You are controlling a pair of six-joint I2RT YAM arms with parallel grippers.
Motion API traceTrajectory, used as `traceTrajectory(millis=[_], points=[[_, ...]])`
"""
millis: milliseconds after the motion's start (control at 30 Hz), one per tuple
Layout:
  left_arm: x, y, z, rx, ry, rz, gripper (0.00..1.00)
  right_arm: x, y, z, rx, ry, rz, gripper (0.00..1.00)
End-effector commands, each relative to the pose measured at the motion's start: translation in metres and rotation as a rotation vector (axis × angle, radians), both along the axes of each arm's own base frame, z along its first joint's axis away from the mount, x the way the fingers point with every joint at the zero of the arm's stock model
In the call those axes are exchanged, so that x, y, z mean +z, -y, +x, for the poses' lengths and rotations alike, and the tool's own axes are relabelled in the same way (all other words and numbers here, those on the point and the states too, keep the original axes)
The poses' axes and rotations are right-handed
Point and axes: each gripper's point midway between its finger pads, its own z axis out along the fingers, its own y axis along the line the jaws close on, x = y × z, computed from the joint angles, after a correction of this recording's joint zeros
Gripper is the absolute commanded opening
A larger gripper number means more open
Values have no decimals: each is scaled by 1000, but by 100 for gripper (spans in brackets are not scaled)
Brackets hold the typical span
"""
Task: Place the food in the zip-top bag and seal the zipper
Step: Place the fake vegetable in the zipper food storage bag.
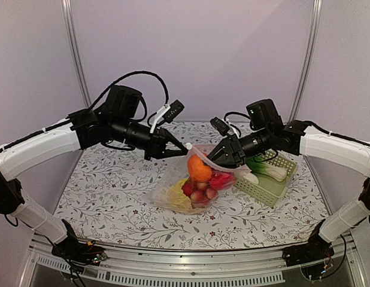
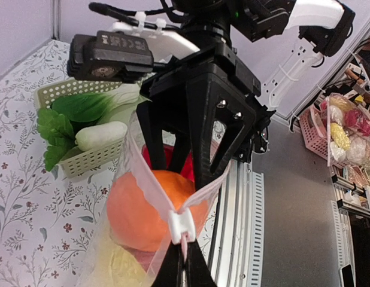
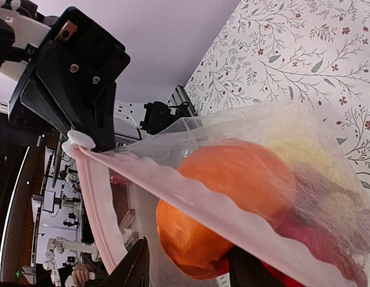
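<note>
The zip-top bag (image 1: 165, 186) lies mid-table, its mouth lifted between both grippers. Inside it are a yellow-white cabbage (image 1: 173, 198), a round red fruit (image 1: 222, 179) and a cluster of small red-pink fruits (image 1: 200, 192). An orange (image 1: 199, 169) sits on top at the mouth. My left gripper (image 2: 184, 250) is shut on the zipper (image 2: 143, 174) just behind its white slider (image 2: 182, 226). My right gripper (image 3: 188, 250) reaches into the bag's mouth, its jaws open beside the orange (image 3: 224, 203). There is a small gap at one finger.
A pale green slotted basket (image 1: 270, 186) stands right of the bag, holding a green leafy vegetable (image 1: 266, 167) and a white one (image 2: 101, 135). The right arm hangs just over it. The table's metal rail (image 1: 185, 263) runs along the near edge.
</note>
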Motion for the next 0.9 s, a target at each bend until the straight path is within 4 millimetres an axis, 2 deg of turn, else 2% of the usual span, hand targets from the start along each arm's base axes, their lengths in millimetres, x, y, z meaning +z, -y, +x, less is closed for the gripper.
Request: traceTrajectory(millis=[0,133,200,467,767,867], points=[[26,4,-8,-43,43,-62,0,15,-15,1,28,69,16,50],[25,3,-8,-37,48,-58,0,13,-16,4,20,84,-1,70],[25,1,-8,-33,54,-58,0,15,-15,5,11,100,-6,75],[26,-3,-8,-20,68,-54,0,31,1,1,-29,172,-37,78],[30,-7,-11,-21,73,-57,0,76,27,-14,-48,347,-2,90],[31,-7,-13,-29,68,-60,0,79,35,-17,-67,425,-49,93]])
